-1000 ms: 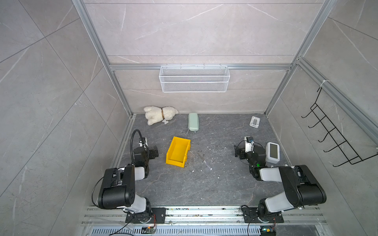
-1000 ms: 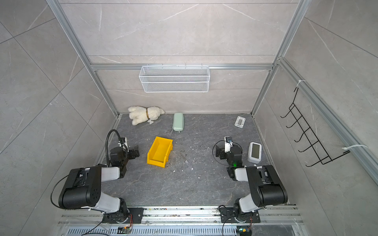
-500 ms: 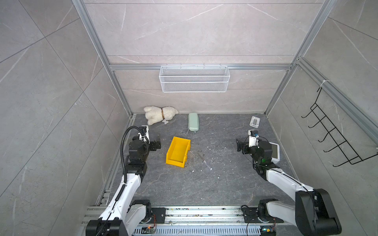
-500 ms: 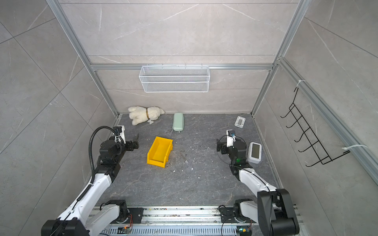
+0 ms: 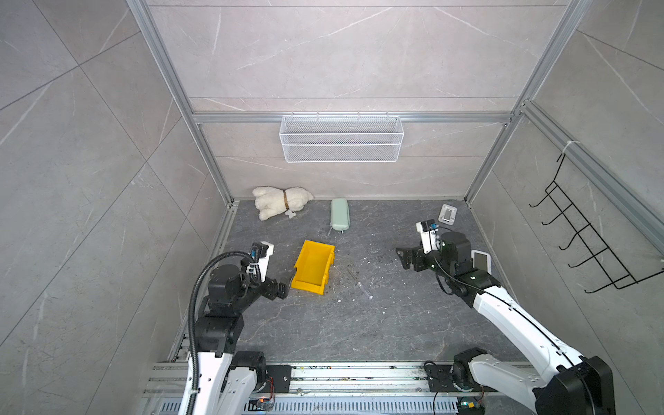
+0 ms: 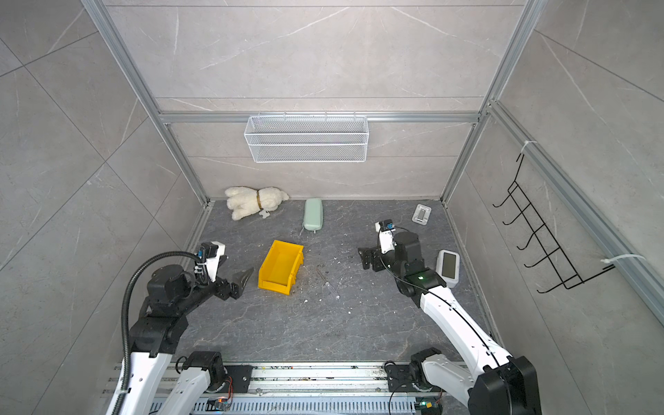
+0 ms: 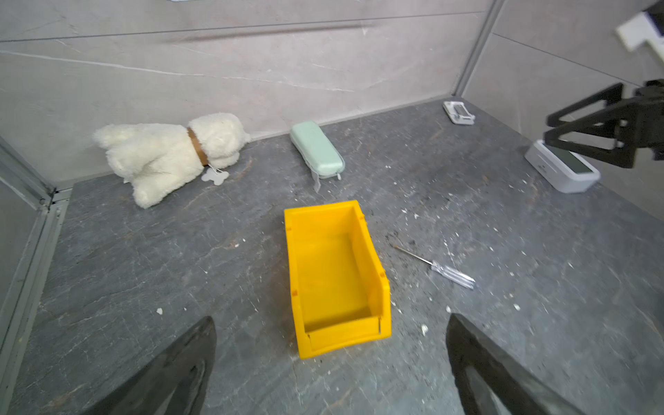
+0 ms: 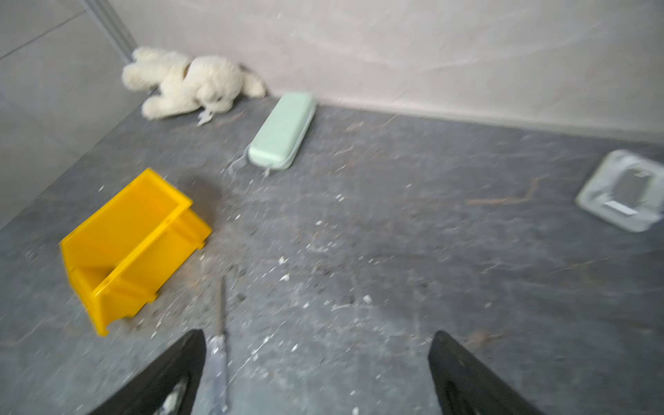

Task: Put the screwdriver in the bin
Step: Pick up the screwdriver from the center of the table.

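Observation:
The screwdriver [image 5: 359, 284] [image 6: 327, 284] lies flat on the dark floor just right of the bin [image 5: 310, 269] [image 6: 280, 267], with its clear handle nearer the rail and its shaft pointing away. The yellow bin [image 7: 334, 273] [image 8: 133, 230] is upright and holds nothing. My left gripper [image 5: 285, 284] [image 6: 240, 282] [image 7: 330, 319] hovers open at the bin's left front corner. My right gripper [image 5: 402, 257] [image 6: 363, 258] [image 8: 319, 333] is open in the air, right of the screwdriver [image 8: 221, 345] [image 7: 434, 267]. Neither gripper holds anything.
A white plush toy [image 5: 280, 204] and a pale green case [image 5: 339, 215] lie by the back wall. A small grey device [image 5: 448, 214] sits at the back right, and a white screen device [image 5: 480, 260] by the right wall. White crumbs litter the floor. A wire basket [image 5: 341, 138] hangs on the back wall.
Both arms have unfolded from a low, tucked pose and risen. The left gripper has come up beside the bin, and the right gripper has swung in towards the middle. Both stayed open.

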